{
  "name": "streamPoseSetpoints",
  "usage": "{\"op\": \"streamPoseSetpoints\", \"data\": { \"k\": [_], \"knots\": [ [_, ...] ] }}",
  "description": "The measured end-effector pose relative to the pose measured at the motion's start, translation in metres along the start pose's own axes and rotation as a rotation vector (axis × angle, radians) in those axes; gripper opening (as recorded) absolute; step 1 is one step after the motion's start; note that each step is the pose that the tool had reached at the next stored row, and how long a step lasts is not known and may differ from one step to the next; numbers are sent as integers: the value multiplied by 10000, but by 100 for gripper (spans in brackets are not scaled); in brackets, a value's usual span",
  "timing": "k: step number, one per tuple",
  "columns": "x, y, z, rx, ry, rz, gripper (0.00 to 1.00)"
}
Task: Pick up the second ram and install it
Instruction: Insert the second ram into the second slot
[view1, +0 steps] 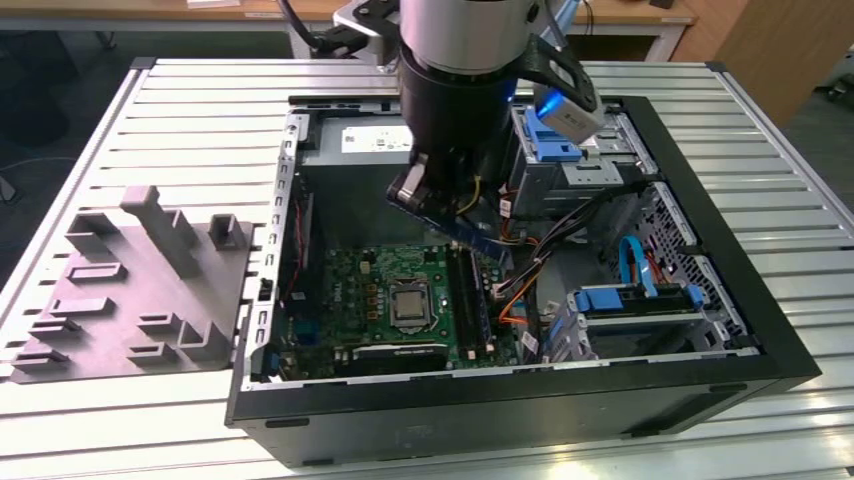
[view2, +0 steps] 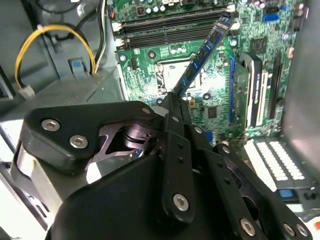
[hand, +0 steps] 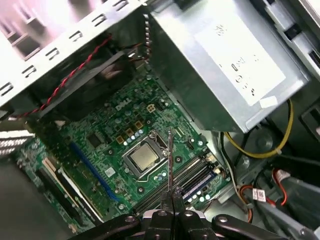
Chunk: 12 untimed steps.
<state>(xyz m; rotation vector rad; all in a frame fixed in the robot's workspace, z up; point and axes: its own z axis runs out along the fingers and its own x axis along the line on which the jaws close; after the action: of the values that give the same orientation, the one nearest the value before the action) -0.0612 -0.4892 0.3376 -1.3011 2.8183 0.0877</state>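
In the exterior view, looking down into an open computer case (view1: 747, 335) lying on a slatted metal surface (view1: 187, 110). Above the green motherboard (view1: 360, 290), a gripper (view1: 441, 195) closed on the second ram (view1: 467, 235), held tilted in the air with its low end toward the long black memory slots (view1: 461, 295), apparently not yet touching them. On the exterior view's left, beside the case, a grey moulded holder (view1: 134, 290). Inside the case, a grey power supply (view1: 354, 140), blue drive brackets (view1: 641, 300) and orange cables (view1: 514, 300) just beside the slots. In the second wrist view, the same stick (view2: 202, 52) pinched at one short end, the rest reaching free over the board toward the slots, with a yellow cable loop (view2: 50, 30) off to one side. In the first wrist view, the stick seen edge-on as a thin line (hand: 170, 160) over the processor socket (hand: 145, 157), well away from a red twisted wire (hand: 75, 70). Probably light and stiff, yet fragile. Best held by the bare board edges, away from the chips and the contact row. Tight quarters around the slots, judging by the loose cables and the power supply wall close by.
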Motion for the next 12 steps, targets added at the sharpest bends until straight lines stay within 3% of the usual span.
{"op": "streamPoseSetpoints", "data": {
  "k": [12],
  "knots": [
    [1,-1,22,124,-79,2180,12]
  ]
}}
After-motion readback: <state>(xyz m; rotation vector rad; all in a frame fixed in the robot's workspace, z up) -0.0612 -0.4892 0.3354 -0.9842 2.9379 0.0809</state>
